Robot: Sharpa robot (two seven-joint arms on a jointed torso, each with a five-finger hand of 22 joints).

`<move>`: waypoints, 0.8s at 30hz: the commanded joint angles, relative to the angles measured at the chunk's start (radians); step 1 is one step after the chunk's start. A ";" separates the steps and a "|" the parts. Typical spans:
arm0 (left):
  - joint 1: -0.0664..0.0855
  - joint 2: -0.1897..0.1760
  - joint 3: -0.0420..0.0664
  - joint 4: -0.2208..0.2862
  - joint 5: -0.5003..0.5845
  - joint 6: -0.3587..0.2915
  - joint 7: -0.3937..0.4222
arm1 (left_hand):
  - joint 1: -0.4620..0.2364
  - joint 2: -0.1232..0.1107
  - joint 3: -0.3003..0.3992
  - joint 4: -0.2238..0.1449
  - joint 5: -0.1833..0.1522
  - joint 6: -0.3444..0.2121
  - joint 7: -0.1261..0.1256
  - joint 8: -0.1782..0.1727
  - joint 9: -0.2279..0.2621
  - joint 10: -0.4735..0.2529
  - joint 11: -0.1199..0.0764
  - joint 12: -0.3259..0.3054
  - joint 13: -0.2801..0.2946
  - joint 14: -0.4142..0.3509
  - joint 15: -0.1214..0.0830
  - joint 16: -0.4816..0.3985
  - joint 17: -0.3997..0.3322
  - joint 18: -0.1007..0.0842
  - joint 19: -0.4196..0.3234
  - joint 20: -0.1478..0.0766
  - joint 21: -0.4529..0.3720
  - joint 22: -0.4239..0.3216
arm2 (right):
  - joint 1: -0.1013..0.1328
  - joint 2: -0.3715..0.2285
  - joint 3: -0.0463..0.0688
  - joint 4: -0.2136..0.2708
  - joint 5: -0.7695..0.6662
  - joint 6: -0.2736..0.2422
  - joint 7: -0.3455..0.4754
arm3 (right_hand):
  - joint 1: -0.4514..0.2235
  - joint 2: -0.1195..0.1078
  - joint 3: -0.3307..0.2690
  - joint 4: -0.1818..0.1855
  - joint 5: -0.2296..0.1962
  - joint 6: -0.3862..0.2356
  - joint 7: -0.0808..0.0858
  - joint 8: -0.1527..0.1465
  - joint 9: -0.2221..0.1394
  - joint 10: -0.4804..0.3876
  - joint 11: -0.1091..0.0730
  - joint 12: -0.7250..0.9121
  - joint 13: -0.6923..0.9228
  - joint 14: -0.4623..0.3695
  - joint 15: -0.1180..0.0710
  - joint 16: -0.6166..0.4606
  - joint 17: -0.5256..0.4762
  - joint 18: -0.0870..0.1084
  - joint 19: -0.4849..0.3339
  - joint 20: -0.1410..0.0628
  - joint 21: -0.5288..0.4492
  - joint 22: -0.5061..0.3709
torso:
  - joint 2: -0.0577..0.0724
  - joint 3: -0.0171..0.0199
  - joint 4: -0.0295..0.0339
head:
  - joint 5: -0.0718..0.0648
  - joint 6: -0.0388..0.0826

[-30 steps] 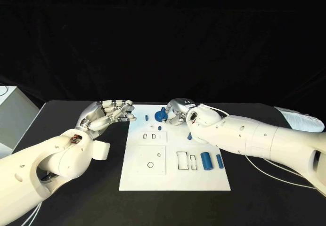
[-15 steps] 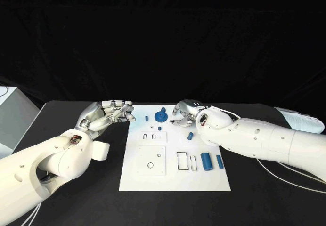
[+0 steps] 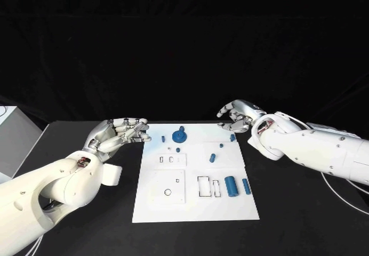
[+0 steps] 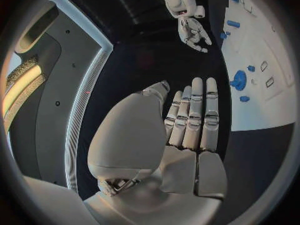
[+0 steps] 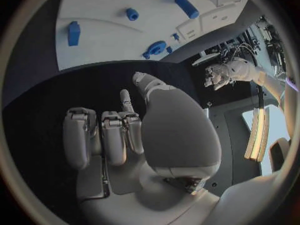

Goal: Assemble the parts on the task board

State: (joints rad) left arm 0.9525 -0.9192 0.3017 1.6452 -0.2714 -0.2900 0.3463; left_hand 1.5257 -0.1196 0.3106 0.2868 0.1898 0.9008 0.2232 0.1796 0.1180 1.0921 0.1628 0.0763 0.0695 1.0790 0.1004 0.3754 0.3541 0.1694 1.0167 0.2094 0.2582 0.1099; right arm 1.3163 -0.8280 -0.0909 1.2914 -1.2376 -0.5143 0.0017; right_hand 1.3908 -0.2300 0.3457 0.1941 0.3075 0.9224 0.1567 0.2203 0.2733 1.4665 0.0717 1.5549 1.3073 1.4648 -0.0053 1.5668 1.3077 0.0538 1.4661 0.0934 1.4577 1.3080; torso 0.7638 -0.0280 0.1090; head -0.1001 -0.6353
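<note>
The white task board (image 3: 196,209) lies in the middle of the black table. A blue gear-shaped part (image 3: 180,136) sits near its far edge, with small blue pieces (image 3: 213,158) around it and two blue cylinders (image 3: 231,186) by the rectangular slots. My right hand (image 3: 238,116) hovers off the board's far right corner, fingers loosely spread and empty. My left hand (image 3: 123,136) stays at the board's far left edge, holding nothing. The left wrist view shows the left hand (image 4: 187,130) with empty, straight fingers, and the gear (image 4: 239,80). The right wrist view shows the right hand (image 5: 125,135) empty.
A white box (image 3: 8,140) stands at the table's left edge. A white cable (image 3: 338,188) runs along the table under my right arm. Bare black table lies on both sides of the board and in front of it.
My right hand moved away from the blue gear part, which still sits on the board, and drew back to the right, off the board. The left hand has barely moved; the camera shifted slightly.
</note>
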 commanded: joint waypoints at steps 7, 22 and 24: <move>-0.003 0.003 0.001 -0.005 -0.002 0.020 0.010 | -0.002 -0.012 0.009 -0.001 -0.005 0.003 0.001 -0.005 -0.001 0.007 -0.003 -0.006 -0.001 -0.010 0.001 0.004 0.001 0.013 0.004 -0.003 0.005 0.001 | -0.005 -0.079 0.000 -0.015 0.115 0.117 0.161 | 0.047 -0.018 0.014 -0.034 -0.006 0.005 0.005 -0.004 -0.003 0.068 0.006 -0.015 0.230 0.102 0.004 -0.001 0.248 -0.019 0.051 0.005 -0.001 0.124 | 0.001 0.0085 -0.0076 | -0.011 0.003; -0.008 0.007 0.001 -0.016 -0.003 0.023 0.010 | -0.002 -0.012 0.009 -0.001 -0.005 0.003 0.001 -0.005 -0.001 0.007 -0.003 -0.006 -0.001 -0.010 0.001 0.004 0.001 0.013 0.004 -0.003 0.005 0.001 | -0.050 -0.075 -0.002 -0.072 0.065 0.152 0.132 | 0.044 -0.026 0.009 -0.034 -0.015 -0.009 0.010 -0.014 -0.008 0.062 0.010 -0.019 0.226 0.104 0.008 0.001 0.253 -0.019 0.051 0.007 0.000 0.126 | 0.000 0.0007 0.0005 | -0.027 -0.011; -0.009 0.007 0.001 -0.016 -0.003 0.023 0.010 | -0.002 -0.012 0.009 -0.001 -0.005 0.003 0.001 -0.005 -0.001 0.007 -0.003 -0.006 -0.001 -0.010 0.001 0.004 0.001 0.013 0.004 -0.003 0.005 0.001 | -0.053 -0.069 -0.002 -0.081 0.067 0.146 0.123 | 0.037 -0.026 0.005 -0.029 -0.017 -0.013 0.011 -0.017 -0.010 0.062 0.011 -0.020 0.225 0.104 0.010 0.001 0.254 -0.019 0.051 0.008 0.000 0.126 | 0.000 0.0004 0.0009 | -0.027 -0.011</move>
State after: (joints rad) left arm 0.9449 -0.9146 0.3017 1.6277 -0.2714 -0.2859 0.3471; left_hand 1.5256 -0.1196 0.3134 0.2840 0.1898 0.9008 0.2232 0.1796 0.1182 1.0921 0.1628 0.0763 0.0695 1.0790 0.1004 0.3754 0.3538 0.1694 1.0167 0.2094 0.2582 0.1097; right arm 1.2652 -0.8999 -0.0931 1.2163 -1.1568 -0.3845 0.1340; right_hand 1.4360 -0.2593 0.3545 0.1632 0.2962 0.9128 0.1662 0.2088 0.2642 1.4649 0.0772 1.5386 1.3073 1.4683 -0.0019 1.5668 1.3076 0.0538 1.4661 0.0934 1.4577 1.3076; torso 0.7645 -0.0257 0.1083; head -0.1259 -0.6448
